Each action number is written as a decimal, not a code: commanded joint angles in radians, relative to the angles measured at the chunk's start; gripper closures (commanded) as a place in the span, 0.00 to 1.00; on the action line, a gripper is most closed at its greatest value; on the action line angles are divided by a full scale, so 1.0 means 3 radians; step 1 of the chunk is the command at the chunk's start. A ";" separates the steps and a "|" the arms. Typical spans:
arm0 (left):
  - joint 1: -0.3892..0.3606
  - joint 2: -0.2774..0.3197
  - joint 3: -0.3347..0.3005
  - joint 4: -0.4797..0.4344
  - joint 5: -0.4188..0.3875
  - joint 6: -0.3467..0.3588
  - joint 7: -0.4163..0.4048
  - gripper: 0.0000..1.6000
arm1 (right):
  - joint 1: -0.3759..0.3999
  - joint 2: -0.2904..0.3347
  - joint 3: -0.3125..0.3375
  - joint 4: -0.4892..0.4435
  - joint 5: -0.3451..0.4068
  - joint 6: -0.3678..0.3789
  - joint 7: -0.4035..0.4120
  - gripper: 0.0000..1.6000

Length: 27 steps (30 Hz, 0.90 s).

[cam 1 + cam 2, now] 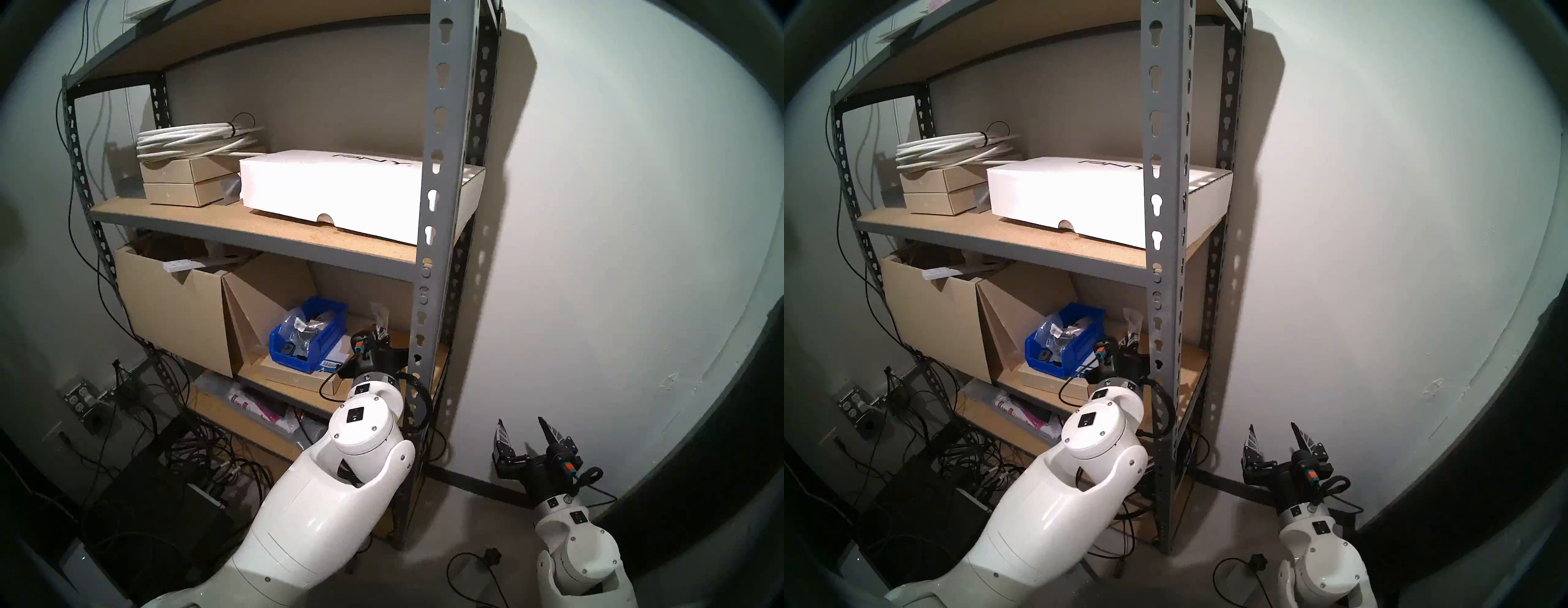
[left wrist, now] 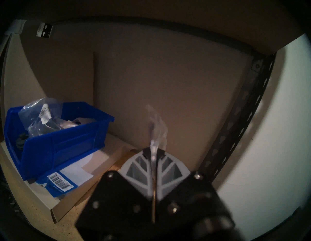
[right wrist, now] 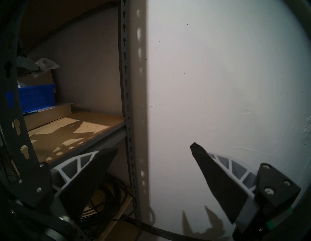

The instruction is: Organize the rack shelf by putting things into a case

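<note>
Inside the second shelf bay of the rack shelf (image 1: 439,178), my left gripper (image 2: 153,152) was pinched tight on a small clear plastic bag (image 2: 155,124), its two fingertips (image 2: 146,152) meeting on the crinkled film. The bag stuck up beyond the tips, clear of the particleboard, in front of the bare wall at the back of the bay. From the head camera I could see it (image 1: 379,316) above the wrist, just right of the blue bin (image 1: 309,335). That bin sat on a flat tan carton (image 2: 70,198) to the left of my gripper, apart from it, with other bags (image 2: 42,117) of dark hardware heaped inside and a barcode label showing on one. A blue-and-white labelled packet (image 2: 62,181) lay on the carton under the bin's front edge. My right gripper (image 1: 524,431) hung outside the rack, beside the white wall, jaws spread wide and holding nothing. On the shelf above lay a large white box (image 1: 335,191).
</note>
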 commanded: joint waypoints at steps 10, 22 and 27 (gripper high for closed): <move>0.0384 0.0583 -0.0287 -0.0761 -0.0090 0.0155 -0.0177 1.00 | 0.0007 0.0001 0.0000 -0.0064 0.0001 -0.0012 0.0000 0.00; 0.0528 0.0996 -0.0658 -0.1028 -0.0372 0.0347 -0.0518 1.00 | 0.0005 0.0001 0.0000 -0.0066 0.0001 -0.0011 0.0000 0.00; 0.0551 0.1055 -0.0796 -0.0994 -0.0474 0.0372 -0.0605 1.00 | 0.0005 0.0000 0.0000 -0.0067 0.0000 -0.0010 0.0000 0.00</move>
